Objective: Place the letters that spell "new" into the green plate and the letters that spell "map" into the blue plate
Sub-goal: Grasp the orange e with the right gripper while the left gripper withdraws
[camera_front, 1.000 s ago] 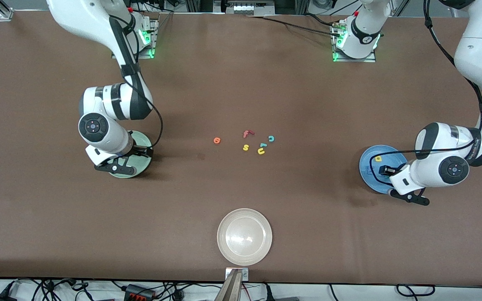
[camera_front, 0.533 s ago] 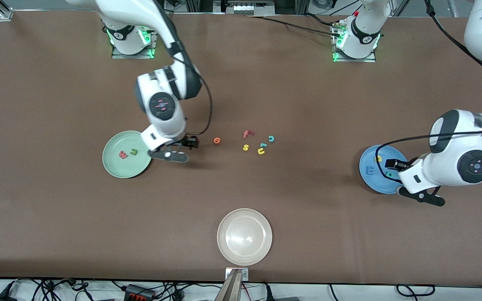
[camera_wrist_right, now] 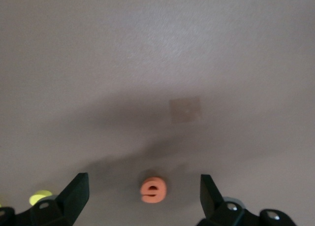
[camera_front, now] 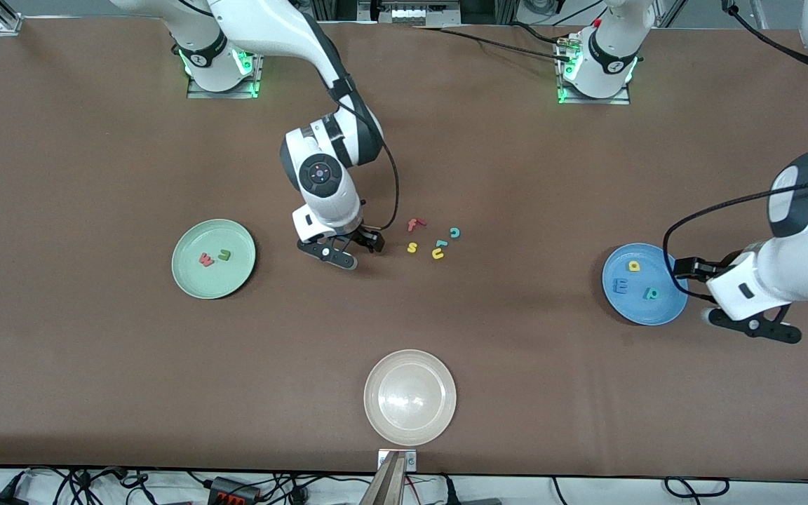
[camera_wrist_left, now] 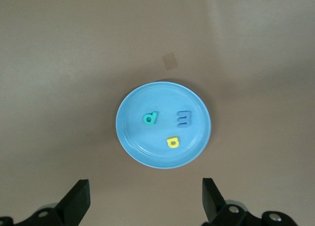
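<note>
1. We see the right pincer (camera_wrist_right: 142, 199) spread wide, empty, over the orange e (camera_wrist_right: 153, 190) on the worktop (camera_front: 95, 365).
2. The left pincer (camera_wrist_left: 145, 204) gapes wide, empty, beside the blue plate (camera_front: 614, 305), which holds m, a, p.
3. The green plate (camera_front: 190, 277) holds w and n.

A matt brown tabletop (camera_front: 95, 365) carries a smooth, faintly glossy blue plate (camera_wrist_left: 133, 137), a duller green plate (camera_front: 190, 280) and a shiny beige-white plate (camera_front: 376, 414) at six o'clock, soft matt foam letters such as the orange e (camera_wrist_right: 153, 190), beneath glossy white plastic arm shells.
</note>
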`<state>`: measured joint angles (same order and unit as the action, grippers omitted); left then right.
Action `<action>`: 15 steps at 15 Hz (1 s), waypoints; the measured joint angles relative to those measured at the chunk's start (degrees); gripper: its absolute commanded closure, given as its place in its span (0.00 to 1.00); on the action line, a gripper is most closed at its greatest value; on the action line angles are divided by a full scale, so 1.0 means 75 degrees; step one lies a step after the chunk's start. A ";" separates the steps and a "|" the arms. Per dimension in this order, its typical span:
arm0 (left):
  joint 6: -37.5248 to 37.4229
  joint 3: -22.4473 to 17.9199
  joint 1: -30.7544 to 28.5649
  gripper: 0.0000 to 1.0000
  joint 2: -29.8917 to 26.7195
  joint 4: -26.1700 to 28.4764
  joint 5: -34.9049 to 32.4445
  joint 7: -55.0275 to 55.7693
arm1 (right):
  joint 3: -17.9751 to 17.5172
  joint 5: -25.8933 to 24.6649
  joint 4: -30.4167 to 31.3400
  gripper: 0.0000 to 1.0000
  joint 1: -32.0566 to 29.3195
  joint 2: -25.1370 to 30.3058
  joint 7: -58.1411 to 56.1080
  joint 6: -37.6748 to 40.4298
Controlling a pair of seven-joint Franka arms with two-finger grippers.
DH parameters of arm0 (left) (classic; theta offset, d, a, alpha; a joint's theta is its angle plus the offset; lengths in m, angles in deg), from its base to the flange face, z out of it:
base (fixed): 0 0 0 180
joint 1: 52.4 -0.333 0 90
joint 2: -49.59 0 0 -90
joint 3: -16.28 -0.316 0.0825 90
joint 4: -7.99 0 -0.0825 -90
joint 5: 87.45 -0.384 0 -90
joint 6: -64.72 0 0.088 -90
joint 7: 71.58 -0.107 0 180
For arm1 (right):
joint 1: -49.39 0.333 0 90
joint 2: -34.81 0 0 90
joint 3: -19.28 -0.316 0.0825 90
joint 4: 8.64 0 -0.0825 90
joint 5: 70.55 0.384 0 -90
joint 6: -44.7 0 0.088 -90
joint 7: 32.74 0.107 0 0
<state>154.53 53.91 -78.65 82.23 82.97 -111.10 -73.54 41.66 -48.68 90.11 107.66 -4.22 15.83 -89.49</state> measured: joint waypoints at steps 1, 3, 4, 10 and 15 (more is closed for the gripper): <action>-0.0101 -0.0011 0.0001 0.00 -0.0187 -0.0011 0.0103 0.0000 | -0.0004 0.0004 -0.0066 0.04 0.0081 -0.0106 0.0173 -0.0015; -0.0163 -0.0318 0.0134 0.00 -0.0574 -0.0015 0.0477 0.0006 | -0.0006 0.0021 -0.0084 0.04 0.0168 -0.0240 0.0311 -0.0028; -0.0178 -0.0797 0.0381 0.00 -0.0831 -0.0013 0.0913 0.0006 | -0.0007 0.0029 -0.0078 0.04 0.0179 -0.0291 0.0327 -0.0023; 0.0008 -0.4318 0.2611 0.00 -0.2412 0.0718 0.2951 -0.0011 | -0.0006 0.0107 0.0110 0.15 0.0176 -0.0373 0.0329 -0.0014; 0.1240 -0.4634 0.3294 0.00 -0.3791 0.2574 0.2994 0.0030 | -0.0073 0.0327 0.0109 0.41 0.0183 -0.0373 0.0329 -0.0016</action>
<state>163.83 19.15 -53.94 53.80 102.27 -88.65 -73.32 41.12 -46.23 90.93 109.03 -7.02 18.30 -89.61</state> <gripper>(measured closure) 0.000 0.273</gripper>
